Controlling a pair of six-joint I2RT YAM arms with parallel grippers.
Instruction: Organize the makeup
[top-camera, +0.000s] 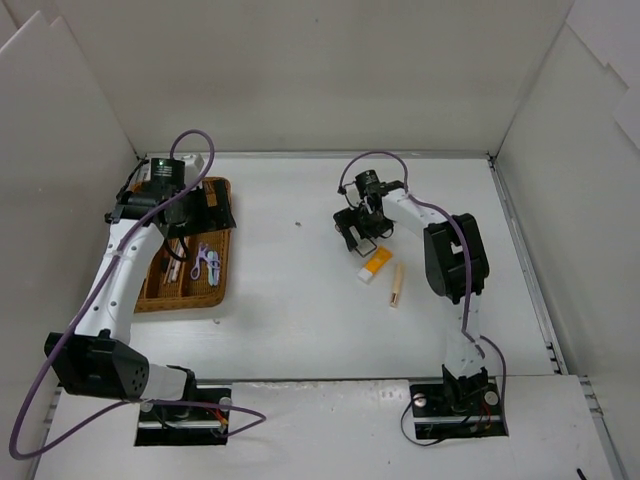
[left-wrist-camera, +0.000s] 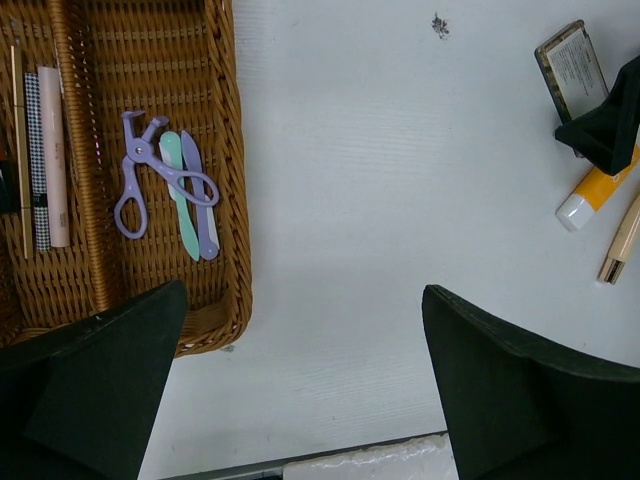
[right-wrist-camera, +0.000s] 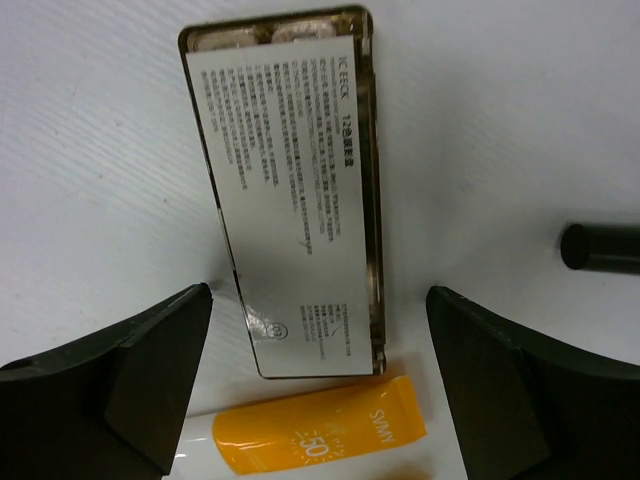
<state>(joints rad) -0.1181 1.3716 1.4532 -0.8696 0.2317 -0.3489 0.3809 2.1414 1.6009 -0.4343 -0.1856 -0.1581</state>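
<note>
My right gripper (top-camera: 352, 232) (right-wrist-camera: 318, 292) is open low over the long brown eyeshadow palette (right-wrist-camera: 290, 190) (left-wrist-camera: 572, 68). The palette lies label side up, its near end between the two fingers without touching them. The orange tube (top-camera: 376, 263) (right-wrist-camera: 310, 435) (left-wrist-camera: 595, 190) lies just beside that end. A beige stick (top-camera: 397, 285) (left-wrist-camera: 622, 240) rests next to the tube. My left gripper (top-camera: 205, 207) (left-wrist-camera: 305, 300) hangs open and empty above the wicker tray's (top-camera: 222, 290) far end. The purple curler (left-wrist-camera: 150, 175) (top-camera: 200, 262) and two small sticks (left-wrist-camera: 190, 200) lie in the tray.
The tray's left compartment holds a pink stick (left-wrist-camera: 52, 155) and a checkered pencil (left-wrist-camera: 35, 160). A black round-ended object (right-wrist-camera: 598, 247) lies right of the palette. White walls enclose the table on three sides.
</note>
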